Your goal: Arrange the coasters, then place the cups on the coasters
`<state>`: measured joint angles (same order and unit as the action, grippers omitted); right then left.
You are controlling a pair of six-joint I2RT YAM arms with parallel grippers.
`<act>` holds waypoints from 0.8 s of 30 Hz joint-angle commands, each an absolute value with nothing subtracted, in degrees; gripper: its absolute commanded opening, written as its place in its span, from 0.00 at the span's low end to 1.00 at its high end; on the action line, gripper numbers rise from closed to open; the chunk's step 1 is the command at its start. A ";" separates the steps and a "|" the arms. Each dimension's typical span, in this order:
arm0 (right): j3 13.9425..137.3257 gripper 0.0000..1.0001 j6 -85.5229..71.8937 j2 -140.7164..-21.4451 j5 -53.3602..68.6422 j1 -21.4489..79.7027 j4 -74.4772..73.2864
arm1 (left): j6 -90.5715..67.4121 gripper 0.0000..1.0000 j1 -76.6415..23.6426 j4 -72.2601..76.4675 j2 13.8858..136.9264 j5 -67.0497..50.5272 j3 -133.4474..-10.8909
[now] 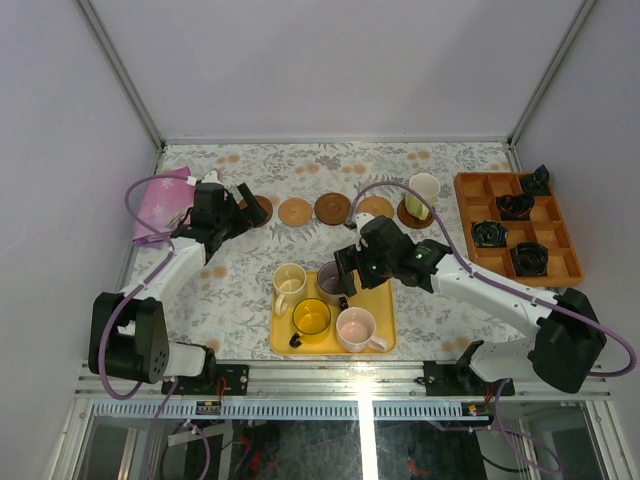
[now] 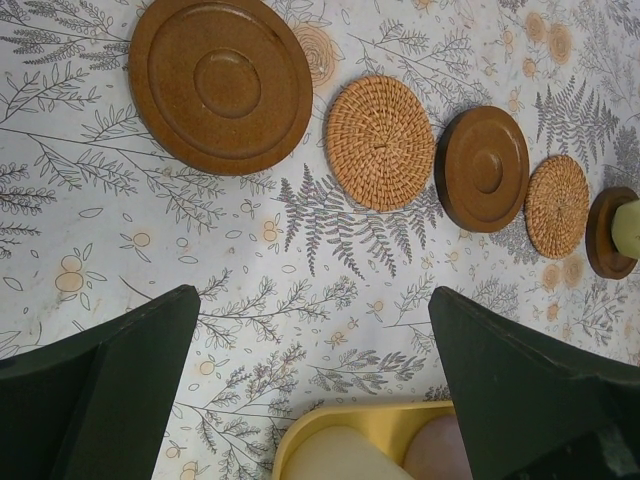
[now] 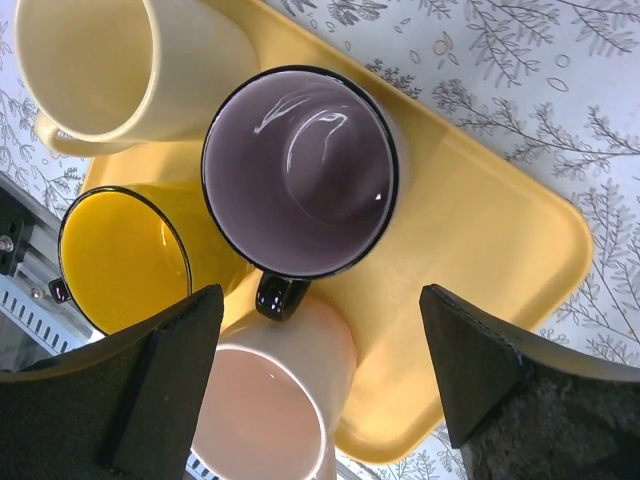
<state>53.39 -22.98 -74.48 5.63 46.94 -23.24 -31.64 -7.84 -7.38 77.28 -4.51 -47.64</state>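
tray [image 1: 383, 345]: yellow, at the counter's near edge, middle; we count four cups on it.
near cups: yellow cup [image 1: 311, 317] and pink cup [image 1: 356, 327] on the tray's near side.
far cups: cream cup [image 1: 289, 282] and grey-purple cup [image 3: 300, 170] on the tray's far side.
right gripper [image 3: 320, 310]: fingers apart, nothing held, straddling the grey-purple cup from above; the handle points near-side, at the pink cup.
key relation: we judge the right arm far nearer this cup than the left.
left gripper [image 2: 312, 300]: fingers wide apart, empty, over the leftmost dark coaster.
coasters: a row of five along the far side; leftmost dark coaster [image 2: 220, 85] and three more bare.
pale cup [image 1: 422, 192]: on the rightmost coaster [image 2: 603, 240].
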 commanded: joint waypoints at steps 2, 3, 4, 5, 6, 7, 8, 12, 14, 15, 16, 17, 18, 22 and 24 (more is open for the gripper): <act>57.14 0.86 -20.66 -77.89 6.48 49.29 -21.58 | -30.49 0.99 -8.11 -7.08 75.74 -3.51 -48.87; 57.43 0.85 -20.57 -78.40 6.36 49.60 -21.88 | -30.50 0.99 -8.09 -7.07 75.74 -3.57 -48.89; 57.62 0.85 -20.58 -78.86 6.27 49.90 -22.25 | -30.50 0.99 -8.09 -7.05 75.65 -3.53 -48.87; 57.75 0.85 -20.47 -79.25 6.33 50.24 -22.50 | -30.50 0.99 -8.06 -7.03 75.49 -3.52 -48.79; 57.95 0.85 -20.48 -79.75 6.33 50.42 -22.84 | -30.50 0.99 -8.13 -7.03 75.43 -3.43 -48.75; 58.02 0.84 -20.46 -80.06 6.33 50.79 -23.18 | -30.50 0.99 -8.09 -7.11 75.34 -3.38 -48.70; 58.08 0.84 -20.45 -80.33 6.33 50.97 -23.49 | -30.41 0.99 -8.09 -7.07 75.24 -3.42 -48.68; 57.93 0.83 -20.55 -81.54 6.40 51.67 -24.52 | -30.37 0.99 -8.11 -7.00 75.32 -3.62 -48.69; 57.83 0.83 -20.56 -82.46 6.14 51.87 -25.20 | -30.41 0.99 -8.09 -6.94 75.32 -3.75 -48.78; 57.75 0.82 -20.59 -82.93 5.82 51.95 -25.49 | -30.41 0.99 -8.09 -6.95 75.39 -3.84 -48.78; 57.77 0.81 -20.78 -83.39 5.40 52.01 -25.82 | -30.45 0.99 -8.09 -6.94 75.32 -3.84 -48.72; 57.70 0.80 -21.04 -83.81 4.88 52.09 -26.10 | -30.49 0.99 -8.11 -6.94 75.26 -3.79 -48.70; 57.67 0.79 -21.19 -84.23 4.58 52.08 -26.26 | -30.50 0.99 -8.09 -6.94 75.23 -3.84 -48.63; 57.46 0.75 -22.38 -85.51 2.10 52.07 -27.31 | -30.66 0.99 -8.09 -6.87 75.01 -3.66 -48.34; 57.48 0.71 -22.86 -86.00 -0.39 52.05 -28.01 | -30.72 0.99 -8.07 -6.79 75.06 -3.76 -48.34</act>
<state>55.46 -21.80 -85.36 4.23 51.46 -25.85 -31.64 -7.86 -7.40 76.29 -4.47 -47.64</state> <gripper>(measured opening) 0.745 0.988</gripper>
